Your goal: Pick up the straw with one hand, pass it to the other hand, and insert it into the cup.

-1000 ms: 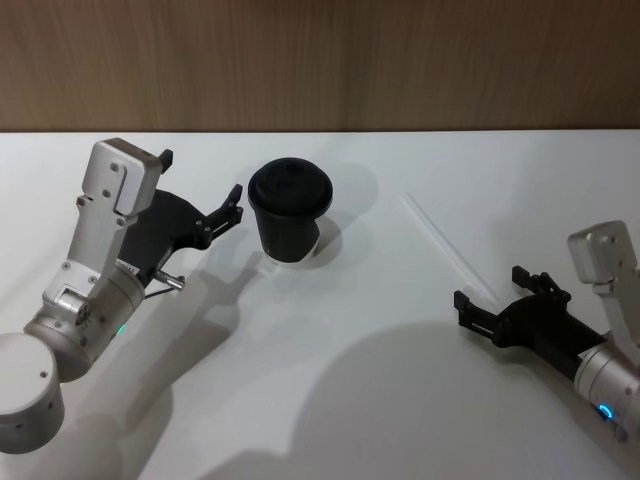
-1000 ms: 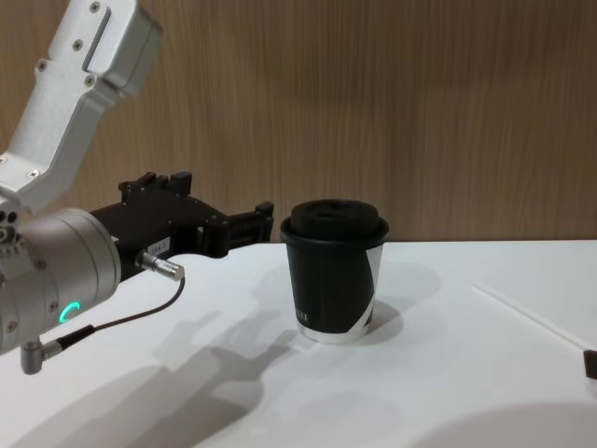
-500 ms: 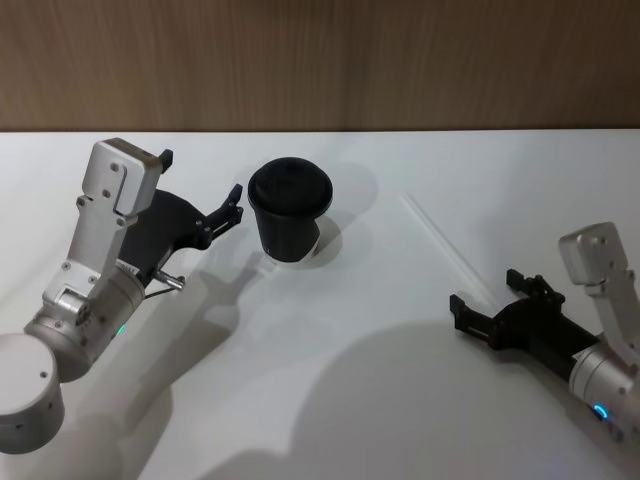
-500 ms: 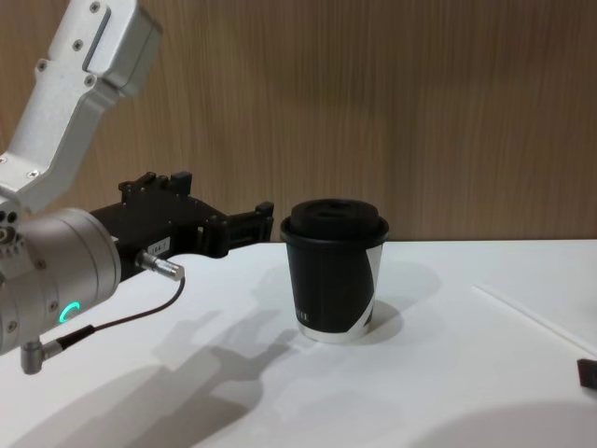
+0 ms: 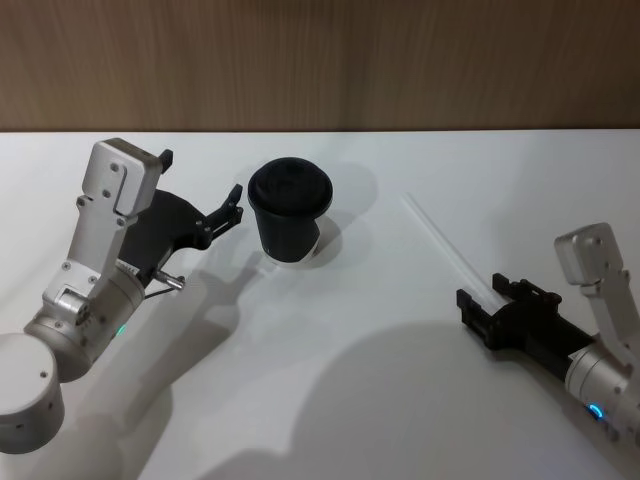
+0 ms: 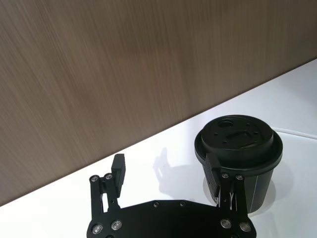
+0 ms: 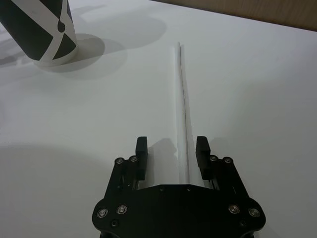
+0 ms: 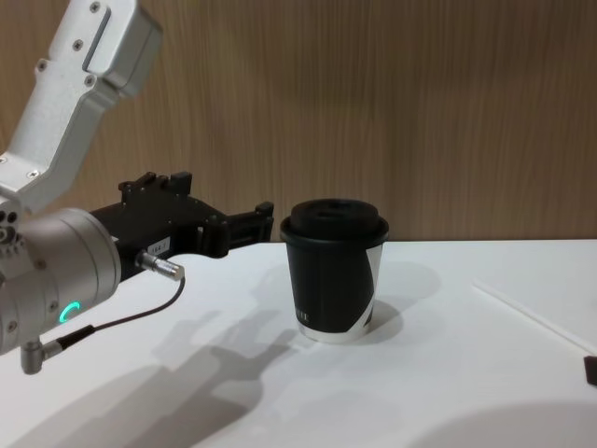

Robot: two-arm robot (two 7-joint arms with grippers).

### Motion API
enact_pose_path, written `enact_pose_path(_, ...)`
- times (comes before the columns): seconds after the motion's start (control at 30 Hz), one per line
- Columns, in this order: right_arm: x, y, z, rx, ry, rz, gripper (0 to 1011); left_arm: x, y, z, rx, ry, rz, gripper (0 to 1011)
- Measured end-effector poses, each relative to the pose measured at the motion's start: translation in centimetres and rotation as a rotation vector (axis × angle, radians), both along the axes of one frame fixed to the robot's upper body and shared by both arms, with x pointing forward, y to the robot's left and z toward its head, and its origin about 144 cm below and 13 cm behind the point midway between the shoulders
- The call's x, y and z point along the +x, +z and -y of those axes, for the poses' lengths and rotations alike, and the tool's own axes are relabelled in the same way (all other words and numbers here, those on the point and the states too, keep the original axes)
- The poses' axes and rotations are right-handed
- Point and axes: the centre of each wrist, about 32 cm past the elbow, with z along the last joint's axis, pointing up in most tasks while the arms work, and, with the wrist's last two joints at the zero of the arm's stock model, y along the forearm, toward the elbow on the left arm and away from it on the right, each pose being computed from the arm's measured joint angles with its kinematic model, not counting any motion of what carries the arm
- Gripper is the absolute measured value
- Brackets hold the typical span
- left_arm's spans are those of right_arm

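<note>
The white straw (image 5: 445,243) lies flat on the table, right of the cup (image 5: 290,212). My right gripper (image 5: 482,292) is low at the straw's near end and open. In the right wrist view the straw (image 7: 182,99) runs in between the gripper's (image 7: 172,148) two fingers, closer to one of them. The black lidded cup (image 8: 334,273) stands upright. Just left of it my left gripper (image 5: 200,175) hovers open and holds nothing. In the left wrist view, one of that gripper's (image 6: 166,166) fingers is close to the cup (image 6: 238,148).
The white table (image 5: 330,380) ends at a wooden wall (image 5: 320,60) behind. A thin dark cable with a metal plug (image 8: 159,268) hangs by my left wrist, which shows a green light (image 8: 67,313).
My right gripper has shifted slightly and sunk lower over the straw's near end, its fingers a little closer together. The left arm, cup and straw have not moved.
</note>
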Motion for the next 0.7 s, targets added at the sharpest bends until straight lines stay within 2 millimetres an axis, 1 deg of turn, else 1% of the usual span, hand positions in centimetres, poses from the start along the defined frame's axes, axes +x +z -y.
enact_pose_path(0.03, 0.0, -0.01, -0.01, 0.0, 0.0, 0.0, 601, 0.0, 0.0, 0.0, 0.0, 0.0, 0.0, 1003)
enact_pose_path(0.07, 0.01, -0.02, -0.01, 0.0, 0.0, 0.001, 560, 0.0, 0.0, 0.0, 0.0, 0.0, 0.0, 1003)
enact_pose_path(0.1, 0.01, -0.05, -0.03, 0.002, 0.0, 0.001, 560, 0.0, 0.0, 0.0, 0.0, 0.0, 0.0, 1003)
enact_pose_path(0.13, 0.01, -0.06, -0.04, 0.002, 0.001, 0.001, 531, 0.0, 0.0, 0.0, 0.0, 0.0, 0.0, 1003)
enact_pose_path(0.2, 0.02, -0.1, -0.04, 0.004, 0.001, 0.002, 441, 0.0, 0.0, 0.0, 0.0, 0.0, 0.0, 1003)
enact_pose_path(0.3, 0.02, -0.14, -0.04, 0.006, 0.0, 0.002, 383, 0.0, 0.0, 0.0, 0.0, 0.0, 0.0, 1003)
enact_pose_path(0.33, 0.02, -0.16, -0.04, 0.006, 0.0, 0.002, 326, 0.0, 0.0, 0.0, 0.0, 0.0, 0.0, 1003)
enact_pose_path(0.4, 0.01, -0.18, -0.04, 0.007, 0.0, 0.001, 277, 0.0, 0.0, 0.0, 0.0, 0.0, 0.0, 1003)
enact_pose_path(0.43, 0.0, -0.2, -0.04, 0.008, -0.001, 0.001, 218, 0.0, 0.0, 0.0, 0.0, 0.0, 0.0, 1003)
enact_pose_path(0.5, 0.0, -0.23, -0.02, 0.009, -0.002, 0.001, 186, 0.0, 0.0, 0.0, 0.0, 0.0, 0.0, 1003)
enact_pose_path(0.57, 0.0, -0.24, -0.01, 0.009, -0.002, 0.0, 107, 0.0, 0.0, 0.0, 0.0, 0.0, 0.0, 1003)
enact_pose_path(0.63, 0.0, -0.25, 0.01, 0.011, -0.002, 0.0, 74, 0.0, 0.0, 0.0, 0.0, 0.0, 0.0, 1003)
enact_pose_path(0.67, 0.01, -0.26, 0.02, 0.012, -0.003, 0.0, 29, 0.0, 0.0, 0.0, 0.0, 0.0, 0.0, 1003)
enact_pose_path(0.7, 0.01, -0.26, 0.03, 0.013, -0.003, 0.0, 21, 0.0, 0.0, 0.0, 0.0, 0.0, 0.0, 1003)
